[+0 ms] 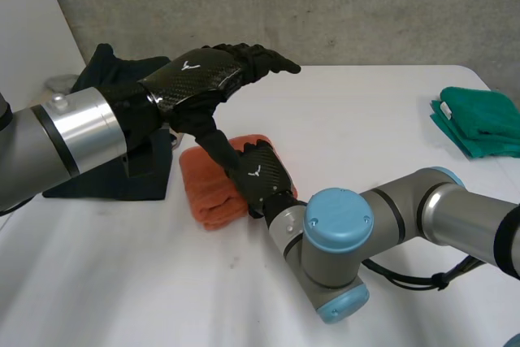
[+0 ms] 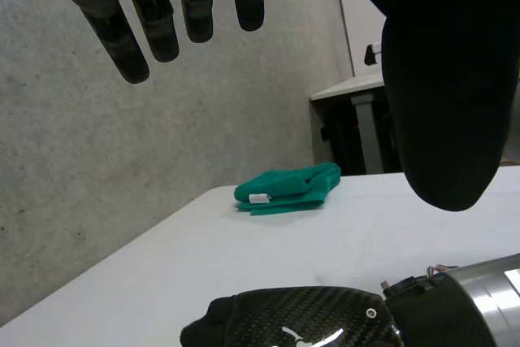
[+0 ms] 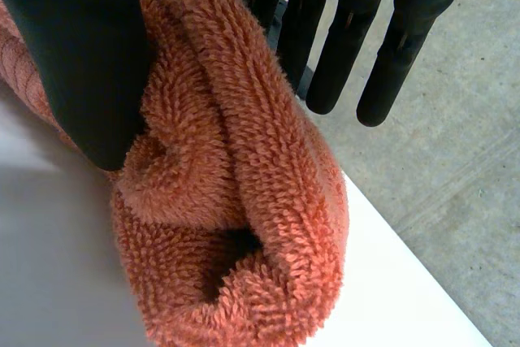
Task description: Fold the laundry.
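Observation:
An orange terry towel (image 1: 207, 193) lies folded near the middle of the white table (image 1: 366, 119). My right hand (image 1: 262, 176) rests on the towel's right end. In the right wrist view a raised fold of the orange towel (image 3: 244, 201) sits between the thumb (image 3: 89, 62) and the straight fingers (image 3: 349, 30), pinched between them. My left hand (image 1: 215, 71) hovers above the table behind the towel, fingers straight and spread, holding nothing. From the left wrist its fingers (image 2: 162, 14) and thumb (image 2: 443, 79) stand wide apart above my right hand (image 2: 301, 323).
A dark cloth (image 1: 114, 176) lies heaped at the table's left, partly under my left arm. A folded green towel (image 1: 479, 119) sits at the far right edge and shows as the green towel (image 2: 288, 188) in the left wrist view. A concrete wall stands behind the table.

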You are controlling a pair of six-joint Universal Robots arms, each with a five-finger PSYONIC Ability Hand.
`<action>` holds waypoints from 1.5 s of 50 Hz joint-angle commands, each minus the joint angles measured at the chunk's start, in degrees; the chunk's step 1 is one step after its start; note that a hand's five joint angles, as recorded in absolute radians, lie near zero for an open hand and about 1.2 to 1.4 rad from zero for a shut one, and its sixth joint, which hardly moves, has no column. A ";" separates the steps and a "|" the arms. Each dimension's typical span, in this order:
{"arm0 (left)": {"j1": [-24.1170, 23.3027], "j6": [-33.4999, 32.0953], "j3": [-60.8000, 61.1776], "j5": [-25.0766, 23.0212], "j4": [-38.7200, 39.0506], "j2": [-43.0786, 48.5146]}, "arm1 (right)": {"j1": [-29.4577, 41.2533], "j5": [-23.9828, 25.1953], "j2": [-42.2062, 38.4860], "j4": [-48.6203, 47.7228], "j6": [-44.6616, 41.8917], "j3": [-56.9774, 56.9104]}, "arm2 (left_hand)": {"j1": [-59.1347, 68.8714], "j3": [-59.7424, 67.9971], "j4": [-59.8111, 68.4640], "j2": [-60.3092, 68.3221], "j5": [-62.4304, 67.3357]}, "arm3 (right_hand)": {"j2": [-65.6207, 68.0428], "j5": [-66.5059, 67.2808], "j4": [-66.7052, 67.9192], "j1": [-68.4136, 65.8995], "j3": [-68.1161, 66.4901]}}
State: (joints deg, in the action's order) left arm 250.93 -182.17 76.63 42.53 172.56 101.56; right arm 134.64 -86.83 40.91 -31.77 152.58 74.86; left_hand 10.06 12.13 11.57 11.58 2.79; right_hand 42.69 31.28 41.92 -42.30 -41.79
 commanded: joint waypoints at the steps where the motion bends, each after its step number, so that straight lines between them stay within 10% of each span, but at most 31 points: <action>1: 0.52 1.64 0.19 0.01 0.93 -0.22 | -1.30 0.26 -2.86 1.36 0.17 -5.15 | -0.06 -2.13 -1.57 -1.58 -2.79 | 37.31 38.72 38.08 -37.70 -38.21; 22: -1.32 9.64 -4.91 5.54 8.05 -1.80 | -28.10 -1.33 8.48 -7.78 8.78 -18.17 | -0.06 -2.13 -1.57 -1.58 -2.79 | 37.31 38.72 38.08 -37.70 -38.21; 47: -5.81 7.18 0.01 7.04 11.39 3.21 | -64.67 36.80 -21.14 -18.25 19.24 -23.71 | -0.06 -2.13 -1.57 -1.58 -2.79 | 37.31 38.72 38.08 -37.70 -38.21; 62: -6.07 7.09 0.28 7.39 11.04 1.01 | -68.45 37.71 -11.31 -23.54 27.59 -14.57 | -0.06 -2.13 -1.57 -1.58 -2.79 | 37.31 38.72 38.08 -37.70 -38.21; 64: -6.07 7.09 0.54 7.48 11.04 0.66 | -69.24 36.91 -10.33 -20.11 27.07 -14.21 | -0.06 -2.13 -1.57 -1.58 -2.79 | 22.79 24.19 23.55 -23.17 -23.68; 66: -6.07 7.09 1.07 7.48 11.13 0.49 | -70.12 36.55 -8.76 -14.33 25.23 -13.78 | -0.06 -2.13 -1.57 -1.58 -2.79 | -32.69 -31.28 -31.92 32.30 31.79; 75: -6.60 7.18 1.77 7.48 10.86 -0.13 | -70.65 31.21 0.39 13.46 3.10 -13.68 | -0.06 -2.13 -1.57 -1.58 -2.79 | -32.69 -31.28 -31.92 32.30 31.79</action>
State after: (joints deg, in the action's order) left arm 244.64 -175.04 77.96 49.99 183.63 101.84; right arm 64.13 -51.06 35.58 -36.47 170.12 61.85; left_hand 10.06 12.13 11.57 11.58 2.79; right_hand 12.14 2.84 12.32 -12.90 -12.09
